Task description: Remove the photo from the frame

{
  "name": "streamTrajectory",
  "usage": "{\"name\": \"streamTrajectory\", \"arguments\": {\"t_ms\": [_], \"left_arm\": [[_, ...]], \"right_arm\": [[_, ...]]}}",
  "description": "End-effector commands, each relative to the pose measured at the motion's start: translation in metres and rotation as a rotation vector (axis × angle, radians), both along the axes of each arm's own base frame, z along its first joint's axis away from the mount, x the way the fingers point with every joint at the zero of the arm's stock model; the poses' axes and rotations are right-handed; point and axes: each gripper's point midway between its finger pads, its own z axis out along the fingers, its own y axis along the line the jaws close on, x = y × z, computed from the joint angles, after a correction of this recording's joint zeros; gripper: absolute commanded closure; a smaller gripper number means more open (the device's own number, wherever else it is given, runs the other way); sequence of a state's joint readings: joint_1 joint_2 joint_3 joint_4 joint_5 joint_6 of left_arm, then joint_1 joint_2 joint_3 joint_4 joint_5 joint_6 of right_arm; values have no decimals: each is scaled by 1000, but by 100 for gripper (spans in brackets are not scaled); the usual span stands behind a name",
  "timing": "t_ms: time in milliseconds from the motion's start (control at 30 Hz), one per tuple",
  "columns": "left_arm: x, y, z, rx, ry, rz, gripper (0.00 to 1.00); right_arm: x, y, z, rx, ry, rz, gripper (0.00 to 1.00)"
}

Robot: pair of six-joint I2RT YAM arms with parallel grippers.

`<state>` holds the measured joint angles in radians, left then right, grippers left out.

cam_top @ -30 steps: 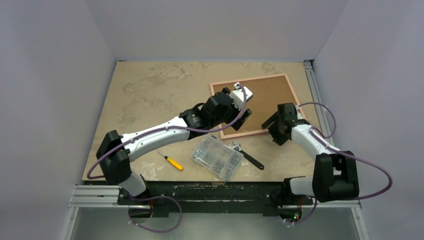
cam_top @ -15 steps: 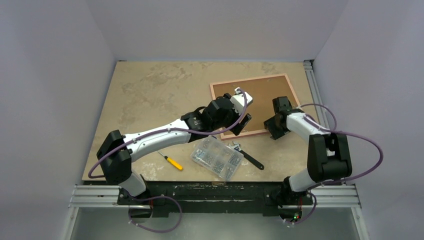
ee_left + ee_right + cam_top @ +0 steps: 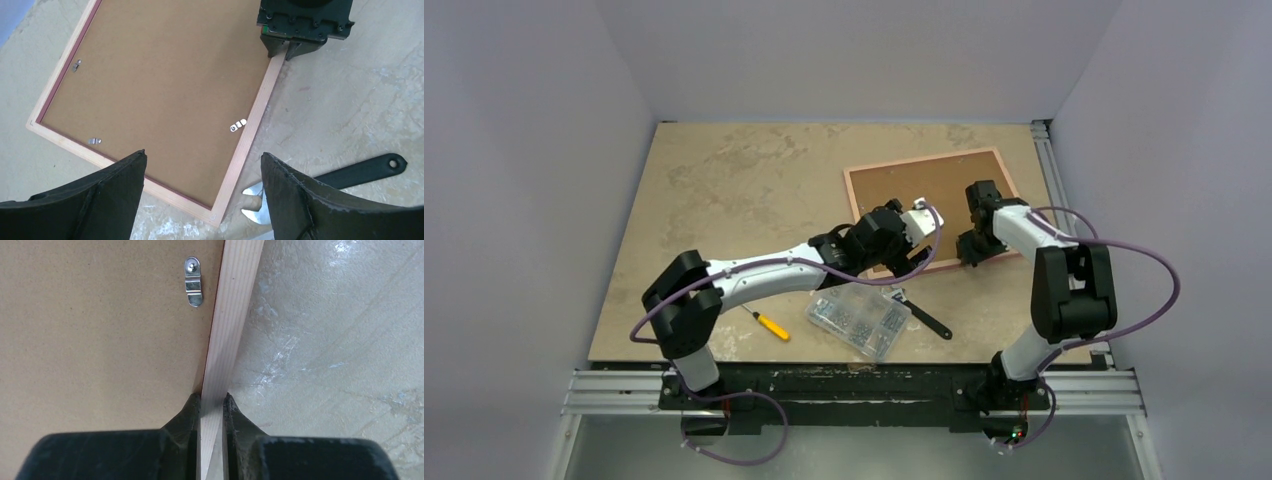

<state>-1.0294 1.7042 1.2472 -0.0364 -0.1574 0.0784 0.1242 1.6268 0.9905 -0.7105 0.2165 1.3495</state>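
The frame (image 3: 929,190) lies face down at the back right of the table, brown fibreboard back up inside a thin pink rim. The photo is hidden under that back. My right gripper (image 3: 972,250) is shut on the frame's rim near the middle of its near edge; the right wrist view shows its two fingers pinching the pale rim (image 3: 235,315) at the gripper (image 3: 212,399). A metal turn clip (image 3: 192,282) sits just beyond. My left gripper (image 3: 203,155) stands open above the frame's near left corner (image 3: 215,217), holding nothing; in the top view the left gripper (image 3: 902,262) hovers there.
A clear screw box (image 3: 859,315) sits in front of the frame, with a black wrench (image 3: 921,313) at its right and a yellow screwdriver (image 3: 769,323) at its left. The wrench's jaws (image 3: 252,200) lie just off the frame's corner. A metal rail (image 3: 1052,170) runs along the right table edge.
My right gripper has moved in onto the frame's rim and closed on it. My left arm has come down lower over the frame's near left corner, still open.
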Motion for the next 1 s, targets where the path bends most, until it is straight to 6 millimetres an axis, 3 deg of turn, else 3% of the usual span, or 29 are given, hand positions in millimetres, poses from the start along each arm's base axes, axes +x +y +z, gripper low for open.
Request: {"name": "streamTrajectory", "arguments": {"t_ms": [0,167,367,667,967], "left_arm": [[8,-12,-5,33,-121,-75,18],[3,-19,-28,93,-112,-117,17],[-8,-32,-38,171,-184,-148,15],[21,-22,-57,459,-496,-73,13],[41,-25,-73,637,-619,-74,17]], "right_arm": [[4,-2,27,-26,25,13,100],[14,10,53,27,25,23,100],[22,22,72,95,-16,26,100],[23,32,80,148,-16,55,100],[19,37,84,184,-24,50,100]]}}
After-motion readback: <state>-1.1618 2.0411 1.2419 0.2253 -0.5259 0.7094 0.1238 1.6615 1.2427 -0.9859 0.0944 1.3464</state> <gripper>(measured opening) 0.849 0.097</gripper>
